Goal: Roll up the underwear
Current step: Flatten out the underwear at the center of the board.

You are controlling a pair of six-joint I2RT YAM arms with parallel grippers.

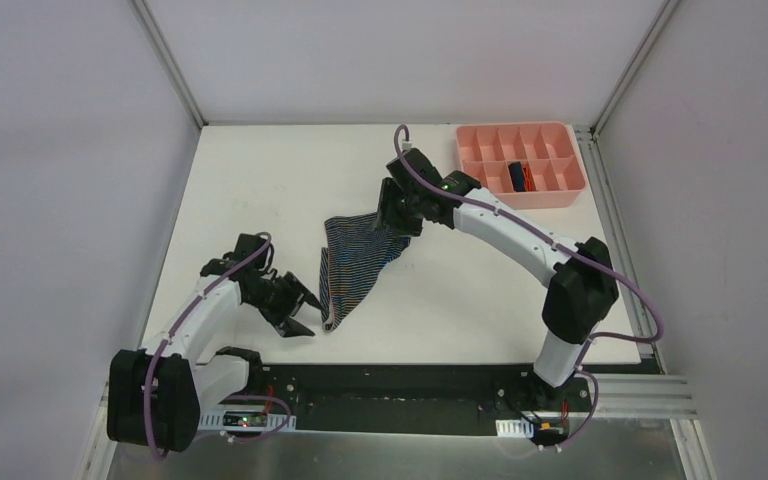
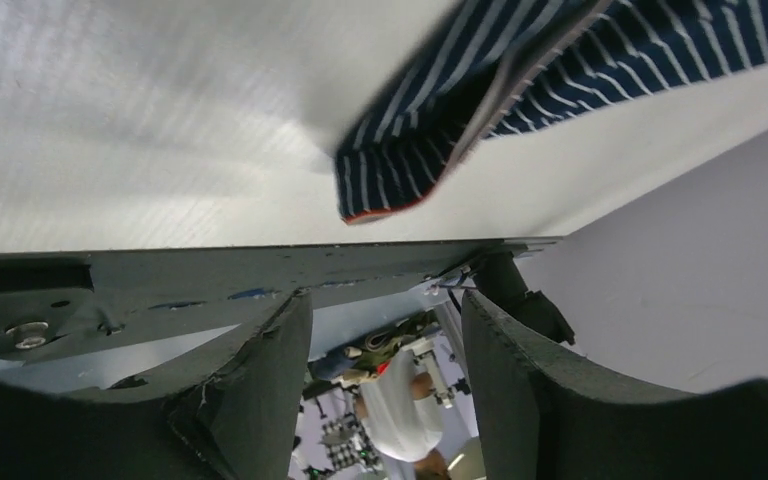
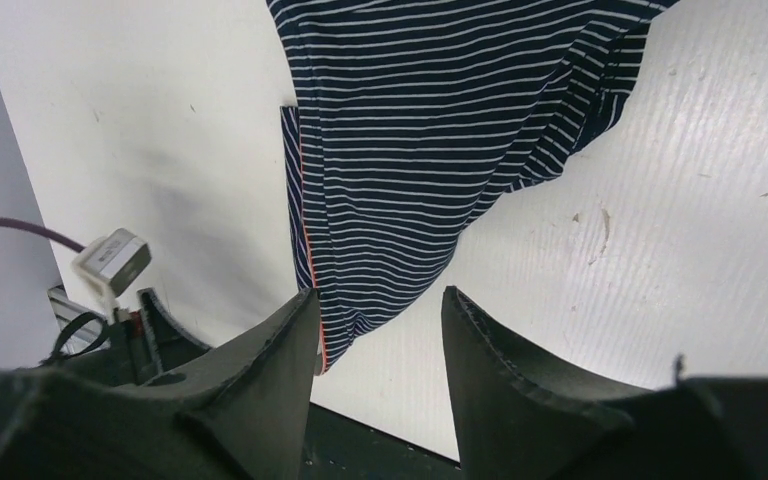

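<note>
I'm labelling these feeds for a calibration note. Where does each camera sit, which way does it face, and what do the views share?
Top external: overhead, behind the robot, looking down on the table; the left claw and right claw show.
Left wrist: on the left arm, low over the table, facing a corner of the striped underwear and the black rail; its fingers show.
Right wrist: on the right arm, looking down on the striped underwear; its fingers show.
Shared: all three see the striped underwear.
</note>
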